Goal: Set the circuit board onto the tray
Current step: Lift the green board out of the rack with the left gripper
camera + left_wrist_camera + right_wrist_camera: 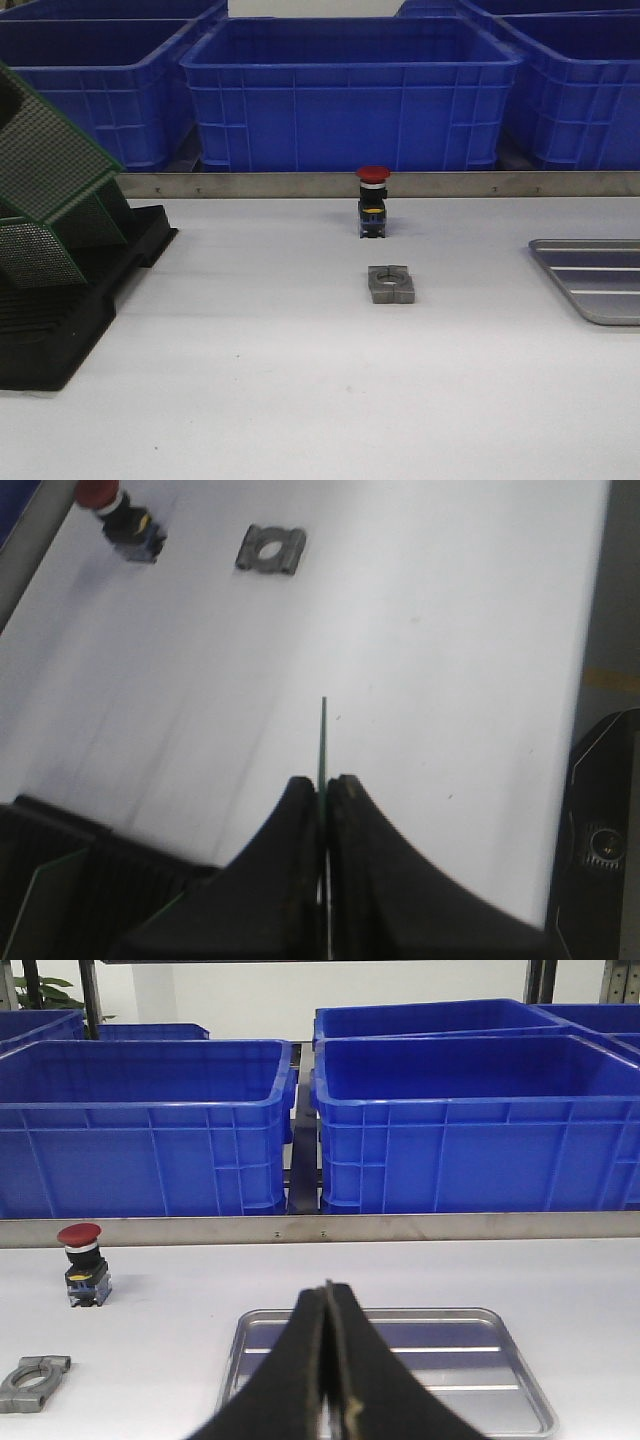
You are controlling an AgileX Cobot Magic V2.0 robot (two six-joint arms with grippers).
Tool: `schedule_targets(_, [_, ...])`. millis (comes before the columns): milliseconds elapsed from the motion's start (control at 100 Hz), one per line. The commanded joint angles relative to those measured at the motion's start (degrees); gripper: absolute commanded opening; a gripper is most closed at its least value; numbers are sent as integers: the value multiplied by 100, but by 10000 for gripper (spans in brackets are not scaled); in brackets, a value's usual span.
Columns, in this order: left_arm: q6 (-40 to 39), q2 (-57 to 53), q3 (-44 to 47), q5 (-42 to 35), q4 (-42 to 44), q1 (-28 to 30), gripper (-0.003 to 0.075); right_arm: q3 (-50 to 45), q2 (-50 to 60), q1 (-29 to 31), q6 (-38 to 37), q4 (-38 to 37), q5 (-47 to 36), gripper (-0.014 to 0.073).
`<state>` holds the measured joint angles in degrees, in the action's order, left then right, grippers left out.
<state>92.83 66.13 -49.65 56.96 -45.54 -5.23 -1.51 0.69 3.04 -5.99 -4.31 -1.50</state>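
Nearest, at the left: black slotted rack (60, 310) with green circuit boards (45, 170) standing tilted in it. The left gripper (322, 800) is over the rack's edge, jaws pinched on the thin edge of one green circuit board (322, 740), seen edge-on as a fine line running out from between the fingers. Only the dark tip of the left gripper shows in the front view, at the left edge, holding the raised, tilted board.

Right gripper (330, 1360): jaws pressed together, nothing visible between them. It hangs just on the near side of the tray (500, 1360), pointing toward the far bins.

Mid-table: small grey metal bracket (391, 284) lying flat, near the centre. Just beyond it, a red-capped push button (372, 200) standing upright. Both lie between rack and tray.

Right edge of table: the tray (595, 280), only partly in the front view, ribbed floor bare. No board on it yet.

Far: a steel rail, then blue bins (350, 90) in a row.

Risks, as judged:
- Grip is on a narrow edge only; the board could swivel or slip out during the long carry to the right.
- A low carry path crosses the button and bracket; a hanging board corner could clip the upright button.
- The right gripper sits by the tray and may crowd the drop.
- Released on edge, the board could catch the rim and land half off the tray.
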Motion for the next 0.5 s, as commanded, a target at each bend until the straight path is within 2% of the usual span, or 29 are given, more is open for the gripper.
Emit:
schedule_targets(0, [-64,-55,-140,35,-557,-304,-20,70,144,17,6,-81,-463,-61])
schedule_targets(490, [-64,1038,-140,-226,-1411,-1982,-20,70,144,17,6,-81,-463,-61])
